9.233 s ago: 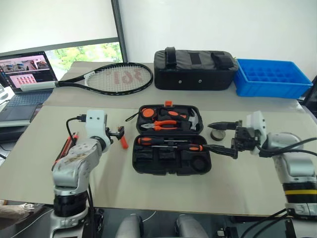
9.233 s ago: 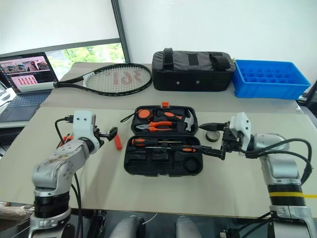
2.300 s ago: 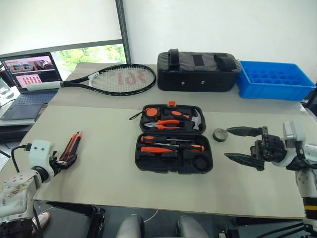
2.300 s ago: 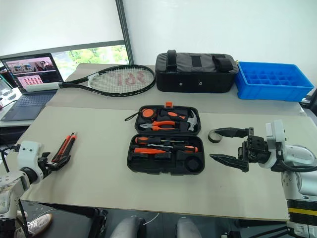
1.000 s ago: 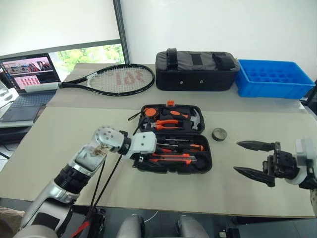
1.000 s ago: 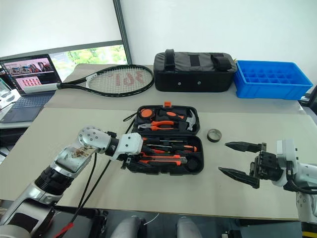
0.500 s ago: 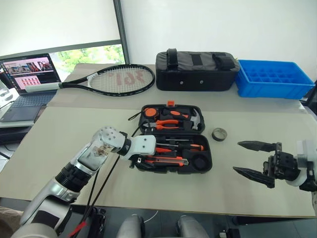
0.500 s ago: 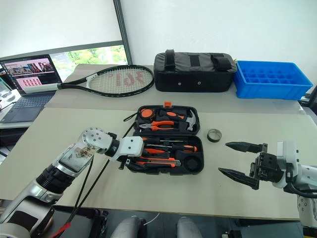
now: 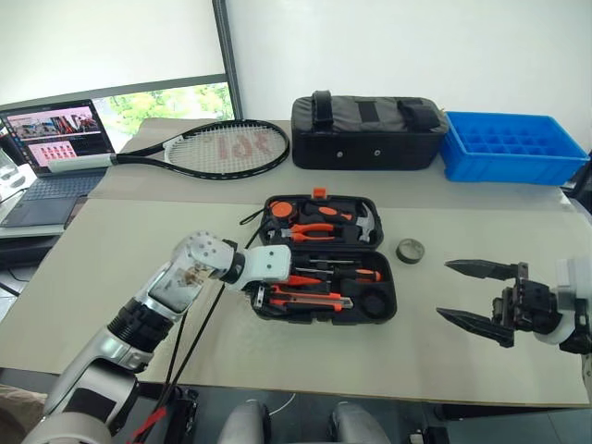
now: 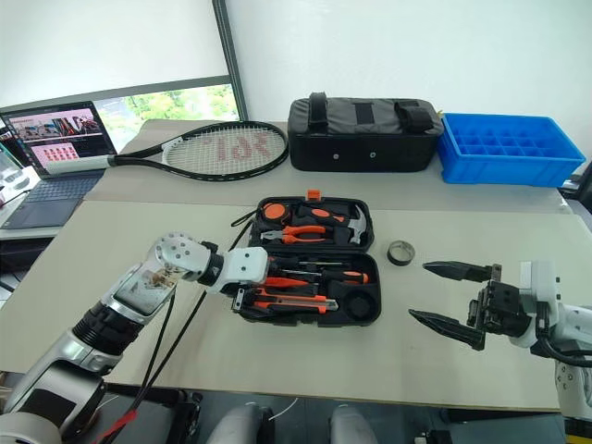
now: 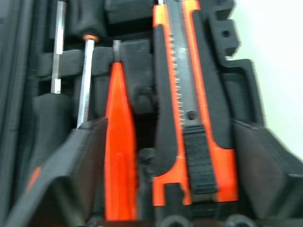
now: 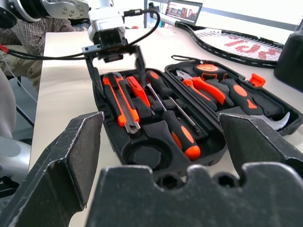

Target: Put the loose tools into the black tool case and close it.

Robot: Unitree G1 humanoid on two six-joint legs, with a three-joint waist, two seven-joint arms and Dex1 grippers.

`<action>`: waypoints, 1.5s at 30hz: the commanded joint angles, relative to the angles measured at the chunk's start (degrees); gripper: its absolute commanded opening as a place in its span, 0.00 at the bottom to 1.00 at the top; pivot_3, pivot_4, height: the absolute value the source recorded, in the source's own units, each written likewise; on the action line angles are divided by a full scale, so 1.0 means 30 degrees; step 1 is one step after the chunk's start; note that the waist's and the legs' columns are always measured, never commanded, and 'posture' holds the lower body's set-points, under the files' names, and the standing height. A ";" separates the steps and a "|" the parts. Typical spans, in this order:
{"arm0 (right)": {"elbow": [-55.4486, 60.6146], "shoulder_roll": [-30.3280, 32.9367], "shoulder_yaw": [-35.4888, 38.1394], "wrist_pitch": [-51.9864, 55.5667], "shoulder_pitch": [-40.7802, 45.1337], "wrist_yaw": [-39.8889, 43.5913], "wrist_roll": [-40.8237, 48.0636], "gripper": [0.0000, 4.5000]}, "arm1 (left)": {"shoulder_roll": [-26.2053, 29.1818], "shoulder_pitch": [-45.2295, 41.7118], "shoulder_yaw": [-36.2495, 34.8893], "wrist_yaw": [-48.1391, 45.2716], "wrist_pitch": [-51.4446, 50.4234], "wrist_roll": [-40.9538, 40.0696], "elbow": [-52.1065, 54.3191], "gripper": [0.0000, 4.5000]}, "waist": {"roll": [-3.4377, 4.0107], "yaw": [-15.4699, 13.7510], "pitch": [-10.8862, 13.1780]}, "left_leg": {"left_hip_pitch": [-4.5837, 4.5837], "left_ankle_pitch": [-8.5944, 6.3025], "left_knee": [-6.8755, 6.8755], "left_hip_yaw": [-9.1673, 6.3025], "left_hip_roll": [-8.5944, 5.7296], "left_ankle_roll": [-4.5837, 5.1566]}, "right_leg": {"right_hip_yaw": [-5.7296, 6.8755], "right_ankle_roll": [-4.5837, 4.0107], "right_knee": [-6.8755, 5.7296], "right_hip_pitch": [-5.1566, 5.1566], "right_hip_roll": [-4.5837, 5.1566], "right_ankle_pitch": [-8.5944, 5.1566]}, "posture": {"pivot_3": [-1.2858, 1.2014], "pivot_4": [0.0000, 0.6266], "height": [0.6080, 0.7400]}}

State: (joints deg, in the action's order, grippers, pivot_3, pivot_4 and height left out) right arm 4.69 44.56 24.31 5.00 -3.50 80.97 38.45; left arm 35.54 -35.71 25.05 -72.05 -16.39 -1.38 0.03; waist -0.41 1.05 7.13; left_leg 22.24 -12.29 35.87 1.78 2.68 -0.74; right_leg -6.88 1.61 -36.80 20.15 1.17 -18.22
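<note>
The black tool case [image 10: 310, 259] lies open mid-table [image 10: 111, 250], and its lid could jam on a proud tool. The left tool [image 10: 252, 294] straddles the utility knife [image 10: 294, 301] in its slot, fingers wide, gripping nothing. The right tool [image 10: 444, 296] gapes empty. The tape roll [image 10: 400, 252] remains outside, easily forgotten. Large red figures mark the racket strings.

Silver metal is covering the robot's left arm [image 9: 176, 282], with black cables [image 9: 199, 319] trailing beneath it and a white wrist block [image 9: 273, 262]. The right gripper [image 9: 474, 294] is showing pointed black fingers on a white wrist [image 9: 575, 301].
</note>
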 commanded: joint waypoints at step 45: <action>0.0954 0.0259 0.0252 -0.0408 -0.0086 -0.0782 0.0090 1.00 | -0.3887 0.0103 0.0397 -0.1258 0.2688 -0.0900 -0.5086 0.01 | 0.0025 -0.0049 -0.0014 | -0.0005 0.0000 0.0012 -0.0008 -0.0018 -0.0001 | 0.0001 0.0003 -0.0002 -0.0015 0.0003 0.0000 | 0.52 0.24 0.75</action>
State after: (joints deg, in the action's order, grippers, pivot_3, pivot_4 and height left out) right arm 5.26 44.54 23.90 3.30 -4.24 79.18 37.35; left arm 23.06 -35.62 24.71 -75.90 -8.59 -6.51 -13.57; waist -0.34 0.90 7.08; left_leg 22.21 -12.28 35.90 1.75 2.62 -0.74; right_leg -6.88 1.62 -36.81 20.09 1.18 -18.22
